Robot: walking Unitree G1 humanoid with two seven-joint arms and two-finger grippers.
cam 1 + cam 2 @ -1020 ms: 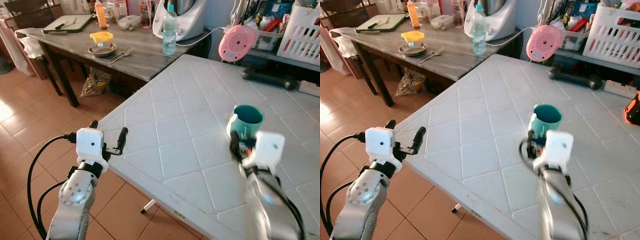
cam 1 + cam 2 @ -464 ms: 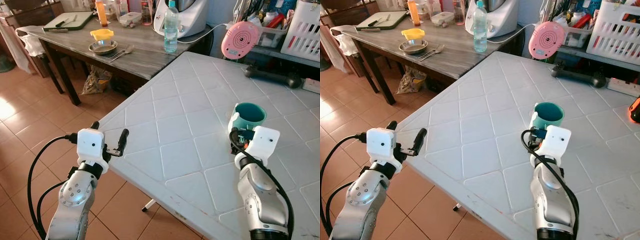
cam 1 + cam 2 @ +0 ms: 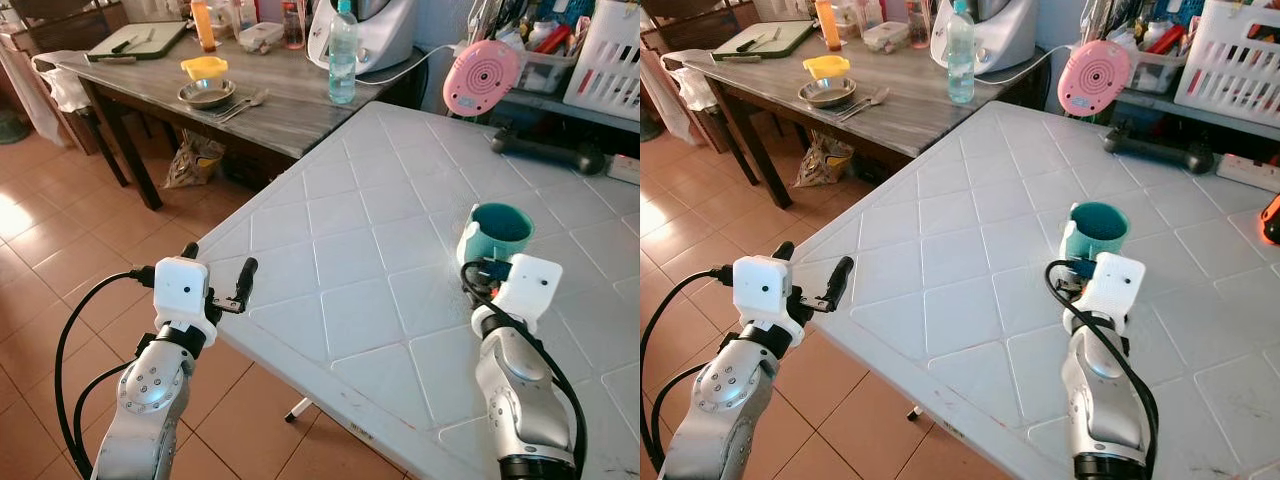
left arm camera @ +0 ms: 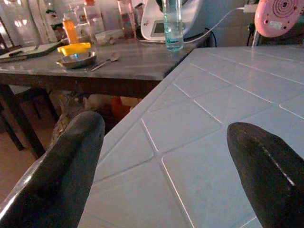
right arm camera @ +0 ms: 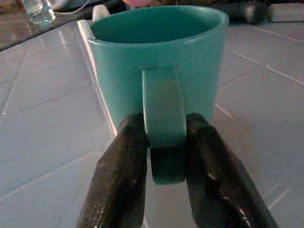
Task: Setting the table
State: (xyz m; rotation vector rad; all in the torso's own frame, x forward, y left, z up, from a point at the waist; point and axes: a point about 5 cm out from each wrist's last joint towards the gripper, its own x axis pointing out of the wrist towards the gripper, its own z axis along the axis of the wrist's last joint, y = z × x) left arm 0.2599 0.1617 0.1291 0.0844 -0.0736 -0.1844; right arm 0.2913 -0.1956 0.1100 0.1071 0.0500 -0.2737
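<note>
- My right gripper is clamped on the handle of the teal mug, one finger on each side. The mug stands upright on the white tiled table, at roughly 2 o'clock from me, a little in from the near edge.
- Left gripper is spread wide and holding nothing. It just hangs off the table's near-left edge at about 10 o'clock.
- Looks like the mug's base is on the tabletop, but from the wrist view I honestly can't tell whether it's resting or lifted a hair.
- To do this step well, I'd say keep the squeeze square on the handle so the mug doesn't swing or tip, and move it level and slow.
- Something white sits against the mug's left side, maybe a spoon. Too hidden to say, so go easy there.
- The dark wooden table with the metal bowl and water bottle is at 11 o'clock, well apart.
</note>
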